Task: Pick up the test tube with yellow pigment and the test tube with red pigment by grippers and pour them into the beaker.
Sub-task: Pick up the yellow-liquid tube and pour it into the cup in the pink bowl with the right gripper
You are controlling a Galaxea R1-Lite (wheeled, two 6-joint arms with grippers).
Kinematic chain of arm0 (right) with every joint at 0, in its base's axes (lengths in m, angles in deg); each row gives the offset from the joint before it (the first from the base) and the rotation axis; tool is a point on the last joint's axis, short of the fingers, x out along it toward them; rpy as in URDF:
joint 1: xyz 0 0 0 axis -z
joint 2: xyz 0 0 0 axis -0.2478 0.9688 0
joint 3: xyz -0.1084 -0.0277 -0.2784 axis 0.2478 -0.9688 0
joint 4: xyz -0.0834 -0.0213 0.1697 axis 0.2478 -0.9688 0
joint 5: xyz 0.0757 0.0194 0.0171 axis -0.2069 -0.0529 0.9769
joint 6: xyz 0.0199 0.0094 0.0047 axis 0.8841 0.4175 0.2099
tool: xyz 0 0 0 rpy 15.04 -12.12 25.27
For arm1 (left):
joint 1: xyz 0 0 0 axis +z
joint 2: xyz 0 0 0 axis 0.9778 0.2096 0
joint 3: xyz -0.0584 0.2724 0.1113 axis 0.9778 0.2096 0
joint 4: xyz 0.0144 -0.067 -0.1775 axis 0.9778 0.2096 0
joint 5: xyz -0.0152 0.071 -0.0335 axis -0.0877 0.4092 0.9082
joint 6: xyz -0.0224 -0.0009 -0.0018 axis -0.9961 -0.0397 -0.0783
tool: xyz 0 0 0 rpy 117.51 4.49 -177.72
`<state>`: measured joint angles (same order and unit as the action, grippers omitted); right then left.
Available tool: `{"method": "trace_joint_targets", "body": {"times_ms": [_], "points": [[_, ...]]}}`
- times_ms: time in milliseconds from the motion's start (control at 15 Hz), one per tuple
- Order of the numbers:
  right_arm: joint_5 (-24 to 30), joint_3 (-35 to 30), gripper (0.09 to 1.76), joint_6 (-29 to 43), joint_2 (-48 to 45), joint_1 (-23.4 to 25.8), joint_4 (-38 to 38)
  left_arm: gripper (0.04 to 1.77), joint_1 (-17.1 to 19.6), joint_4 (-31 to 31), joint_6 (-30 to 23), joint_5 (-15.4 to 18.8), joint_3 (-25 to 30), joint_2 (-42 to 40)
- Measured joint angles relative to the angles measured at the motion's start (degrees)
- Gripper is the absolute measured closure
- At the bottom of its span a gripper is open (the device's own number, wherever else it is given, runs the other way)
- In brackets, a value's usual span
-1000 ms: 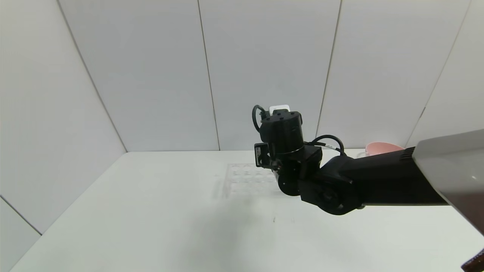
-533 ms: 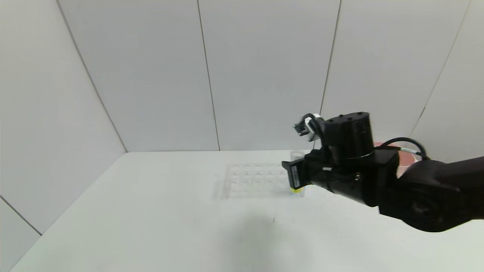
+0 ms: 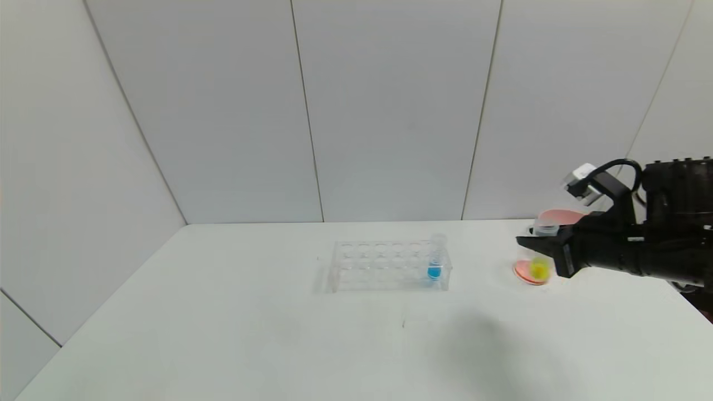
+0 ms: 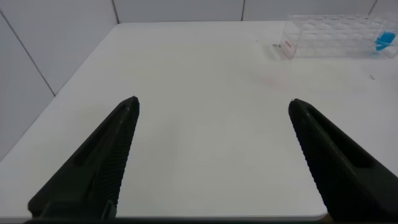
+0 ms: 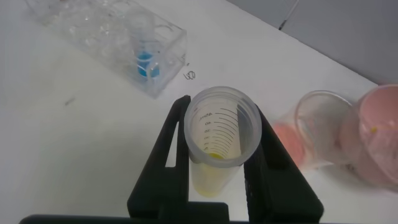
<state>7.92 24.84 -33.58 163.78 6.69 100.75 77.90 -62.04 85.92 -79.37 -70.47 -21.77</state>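
My right gripper is shut on the test tube with yellow pigment and holds it upright well above the table, close beside the beaker. In the right wrist view the open-topped tube sits between the black fingers, yellow liquid in its tip. The beaker stands a little beyond it with orange-red liquid in its bottom. The test tube with red pigment is not in view. My left gripper is open and empty over the table's near left part.
A clear tube rack stands mid-table holding a blue-liquid tube at its right end; both show in the right wrist view, rack and tube. A pink bowl sits behind the beaker.
My right arm has swung from over the rack to the right, carrying the yellow tube to the beaker. The rack and the blue tube are now uncovered.
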Motion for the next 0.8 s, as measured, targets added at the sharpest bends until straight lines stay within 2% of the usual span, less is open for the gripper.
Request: {"method": "trace_joint_targets", "body": {"times_ms": [267, 533, 800], "points": [[8.74, 1.79, 1.29, -12.35, -0.69, 11.79, -11.93, 0.09, 0.00, 0.00, -0.02, 0.00, 0.00, 0.00], [9.84, 11.08, 1.29, -22.92, 1.46, 18.20, -25.66, 0.09, 0.00, 0.00, -0.02, 0.02, 0.00, 0.00], [9.58, 24.20, 1.29, -35.21, 6.23, 22.56, -41.63, 0.09, 0.00, 0.00, -0.02, 0.00, 0.00, 0.00]]}}
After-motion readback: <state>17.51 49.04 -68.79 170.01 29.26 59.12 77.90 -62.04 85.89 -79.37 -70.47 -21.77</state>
